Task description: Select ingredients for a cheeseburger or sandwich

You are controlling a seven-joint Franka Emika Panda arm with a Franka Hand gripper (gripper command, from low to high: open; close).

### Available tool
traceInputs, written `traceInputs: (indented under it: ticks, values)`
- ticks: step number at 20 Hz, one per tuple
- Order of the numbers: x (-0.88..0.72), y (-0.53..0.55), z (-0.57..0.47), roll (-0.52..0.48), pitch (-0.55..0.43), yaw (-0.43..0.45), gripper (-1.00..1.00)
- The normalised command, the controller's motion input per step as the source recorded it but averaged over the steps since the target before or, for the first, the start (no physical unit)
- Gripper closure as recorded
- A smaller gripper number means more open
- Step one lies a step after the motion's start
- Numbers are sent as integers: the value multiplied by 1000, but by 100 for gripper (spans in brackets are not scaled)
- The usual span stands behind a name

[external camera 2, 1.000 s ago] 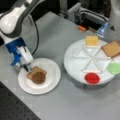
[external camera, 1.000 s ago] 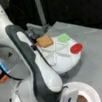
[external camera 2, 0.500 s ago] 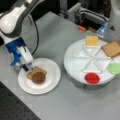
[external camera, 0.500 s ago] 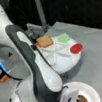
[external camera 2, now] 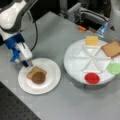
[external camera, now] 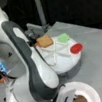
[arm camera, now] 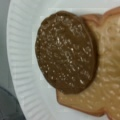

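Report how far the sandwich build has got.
Done: one toast lies on the plate with the patty on top. In hand: nothing visible; the end effector hangs at the plate's edge. Left in the tray: cheese, second toast, leaf, red disc.

Arm bent down, hand [external camera 2: 21, 61] pointing downward.

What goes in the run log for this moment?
end effector: over plate edge, empty | plate: patty on toast | tray: cheese, toast, leaf, red disc
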Motion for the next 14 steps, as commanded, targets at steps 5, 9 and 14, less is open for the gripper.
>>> traceInputs:
  ticks: [5, 9, 14]
  values:
    - [-239, 290, 166, -372, 297, -76, -100]
    - [-411, 637, 145, -565, 125, -196, -100]
    - [-543, 743, 160, -615, 50, -166, -100]
